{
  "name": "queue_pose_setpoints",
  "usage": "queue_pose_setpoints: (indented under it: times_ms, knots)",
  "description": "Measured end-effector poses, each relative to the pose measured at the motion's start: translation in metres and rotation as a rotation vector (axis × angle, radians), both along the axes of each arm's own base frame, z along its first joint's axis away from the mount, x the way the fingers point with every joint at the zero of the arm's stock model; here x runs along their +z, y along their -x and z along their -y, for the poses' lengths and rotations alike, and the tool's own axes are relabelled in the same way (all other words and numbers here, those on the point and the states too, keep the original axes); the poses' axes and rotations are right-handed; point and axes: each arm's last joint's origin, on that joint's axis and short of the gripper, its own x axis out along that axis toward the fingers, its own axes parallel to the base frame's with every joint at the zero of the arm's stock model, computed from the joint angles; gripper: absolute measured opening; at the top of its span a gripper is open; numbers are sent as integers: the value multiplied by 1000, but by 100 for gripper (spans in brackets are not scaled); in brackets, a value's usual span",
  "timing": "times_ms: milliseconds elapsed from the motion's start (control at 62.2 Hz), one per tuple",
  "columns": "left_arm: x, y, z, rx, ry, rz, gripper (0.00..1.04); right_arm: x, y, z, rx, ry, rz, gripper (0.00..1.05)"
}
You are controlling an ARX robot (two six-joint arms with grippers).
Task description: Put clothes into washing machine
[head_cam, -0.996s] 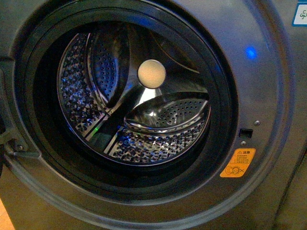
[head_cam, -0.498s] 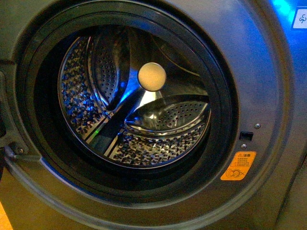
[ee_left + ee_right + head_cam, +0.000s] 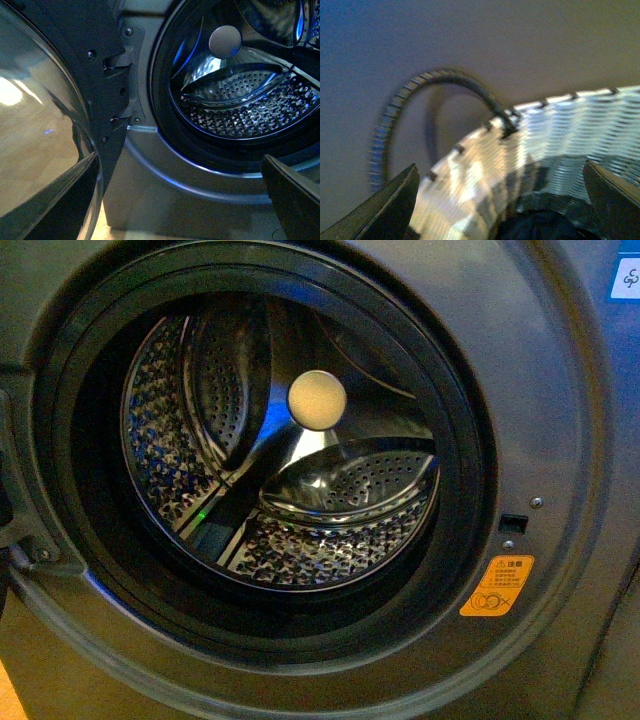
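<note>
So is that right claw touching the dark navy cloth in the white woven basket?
Apart. Right wrist view: the open right gripper straddles the dark navy cloth, white woven basket showing between.

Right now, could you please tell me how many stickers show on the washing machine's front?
2: an orange sticker lower right of the porthole; a cropped white label top right. Others may be hidden.

Glossy perforated steel drum point(image 3: 300, 540); woven basket point(image 3: 570, 125)

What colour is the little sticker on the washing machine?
Orange, with small dark print. The sticker on the washing machine shows best in the front view.
</note>
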Motion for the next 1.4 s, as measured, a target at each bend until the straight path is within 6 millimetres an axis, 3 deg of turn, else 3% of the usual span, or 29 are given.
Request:
queue_pose_setpoints:
  times_ms: [112, 241, 595, 884, 1398]
  knots:
    - [0, 0, 0, 0, 0, 0, 98, -34, 9, 17, -40, -43, -97, 97]
    - [0, 0, 0, 0, 0, 0, 98, -93, 12, 36, -101, -109, -235, 97]
    - [0, 0, 0, 0, 0, 0, 98, -208, 3, 45, -163, -218, -444, 97]
    - [0, 0, 0, 0, 0, 0, 98, -263, -3, 48, -163, -277, -540, 97]
    - [0, 0, 0, 0, 0, 0, 98, -333, -5, 61, -221, -330, -603, 97]
